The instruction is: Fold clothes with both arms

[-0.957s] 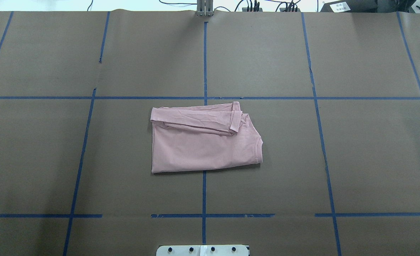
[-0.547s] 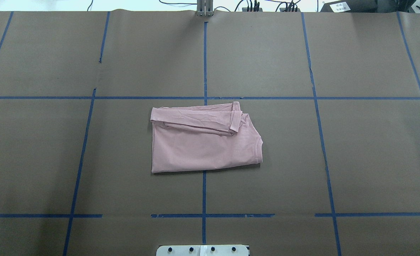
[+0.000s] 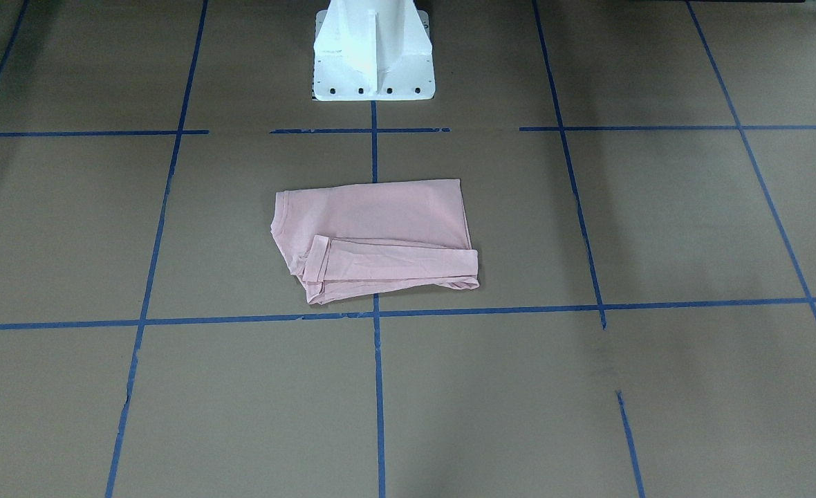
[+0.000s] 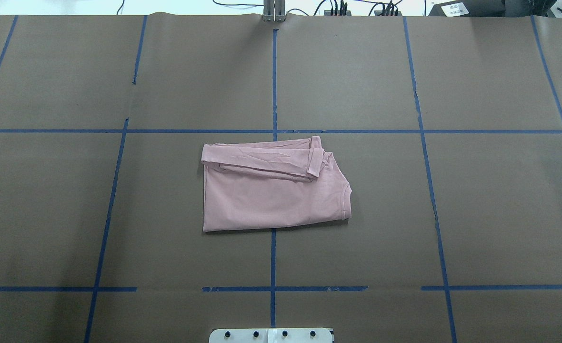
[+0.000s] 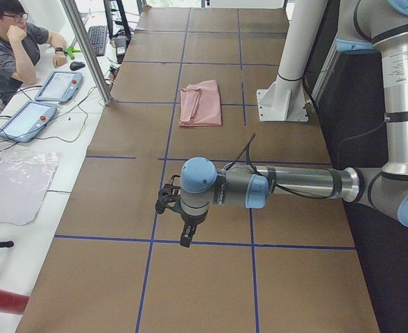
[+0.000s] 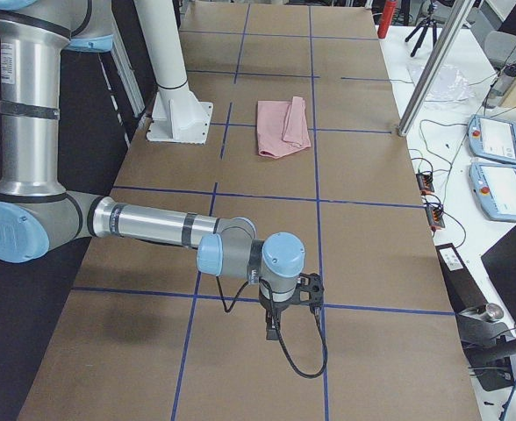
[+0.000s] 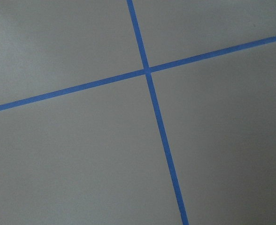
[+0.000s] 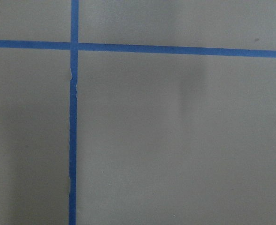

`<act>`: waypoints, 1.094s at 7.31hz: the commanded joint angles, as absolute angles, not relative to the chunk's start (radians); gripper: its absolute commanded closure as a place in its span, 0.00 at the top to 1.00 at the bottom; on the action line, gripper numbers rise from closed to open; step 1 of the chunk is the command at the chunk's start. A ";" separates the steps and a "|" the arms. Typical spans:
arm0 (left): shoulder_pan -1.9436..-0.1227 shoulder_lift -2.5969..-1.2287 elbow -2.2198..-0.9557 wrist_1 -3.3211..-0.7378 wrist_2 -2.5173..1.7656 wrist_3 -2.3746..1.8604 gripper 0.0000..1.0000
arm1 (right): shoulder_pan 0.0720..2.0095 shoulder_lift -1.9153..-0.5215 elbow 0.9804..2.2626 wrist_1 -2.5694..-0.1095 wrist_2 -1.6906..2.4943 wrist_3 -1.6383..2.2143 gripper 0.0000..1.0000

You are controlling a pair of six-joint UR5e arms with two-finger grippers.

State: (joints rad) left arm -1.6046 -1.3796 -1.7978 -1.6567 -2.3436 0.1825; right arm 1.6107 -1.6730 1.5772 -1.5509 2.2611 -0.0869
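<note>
folded pink t-shirt [image 4: 271, 190] lies flat at the middle of the worktop [image 4: 500, 214], a sleeve turned over its far edge. left gripper [image 5: 184, 237] and right gripper [image 6: 272, 329] hang near opposite ends, likely parked clear of the fold; neither carries cloth, and their opening cannot be told. nothing differs from the earlier frame.
</note>
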 commanded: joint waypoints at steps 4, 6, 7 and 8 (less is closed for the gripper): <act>-1.605 -1.379 -1.799 -1.660 -2.350 0.183 1.00 | 1.611 -1.675 1.571 -1.551 2.261 -0.086 1.00; -1.605 -1.376 -1.799 -1.658 -2.350 0.184 1.00 | 1.611 -1.677 1.578 -1.551 2.263 -0.086 1.00; -1.605 -1.376 -1.801 -1.658 -2.350 0.184 1.00 | 1.611 -1.680 1.577 -1.551 2.263 -0.086 1.00; -1.605 -1.374 -1.799 -1.660 -2.350 0.184 1.00 | 1.611 -1.683 1.580 -1.551 2.263 -0.086 1.00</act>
